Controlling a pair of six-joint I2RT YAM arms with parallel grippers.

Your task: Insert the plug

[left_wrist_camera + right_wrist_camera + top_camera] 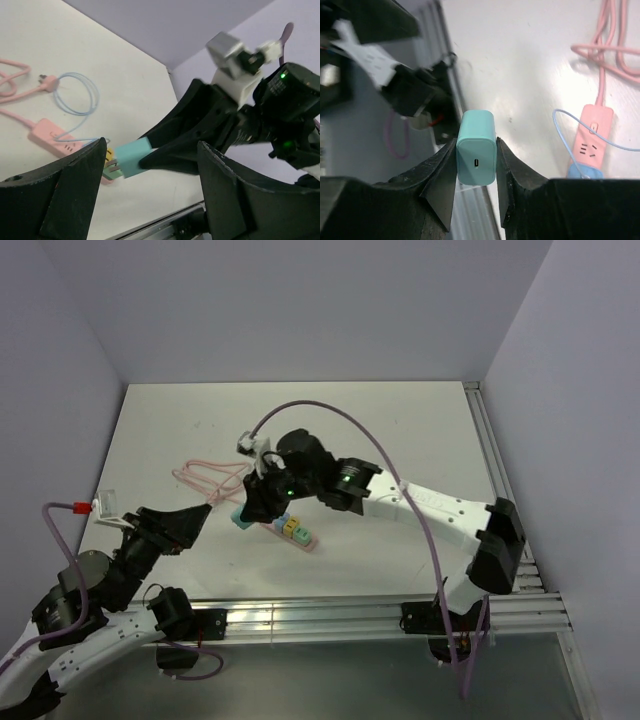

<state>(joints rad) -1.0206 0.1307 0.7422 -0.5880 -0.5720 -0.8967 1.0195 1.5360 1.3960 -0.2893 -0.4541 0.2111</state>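
Right gripper (250,508): closed on the teal plug (476,150), one black finger pressed against each of its flat sides.
Teal plug: held near the middle of the table, towards the near edge and just left of the power strip (297,533). Its small oval port faces back at the right wrist camera, and its metal prongs point away from that gripper.
Plug and strip: the prongs are well above the strip. They do not touch it.
Left gripper (200,520): its fingers (75,190) stand wide apart and grasp nothing. It sits left of the plug with its tips pointing right towards it, and one fingertip is just beside the prongs.
Power strip: pink and lying flat on the table (400,420), angled with its right end nearer the arms.
On the strip: small yellow and green blocks (292,527), plus a blue adapter (582,172) at one end.
Light blue cable (75,100): runs from the adapter and curls in a loop on the table beside the strip.
Pink cord (205,475): lies in loose loops on the table, to the left of the strip and farther from the arms.
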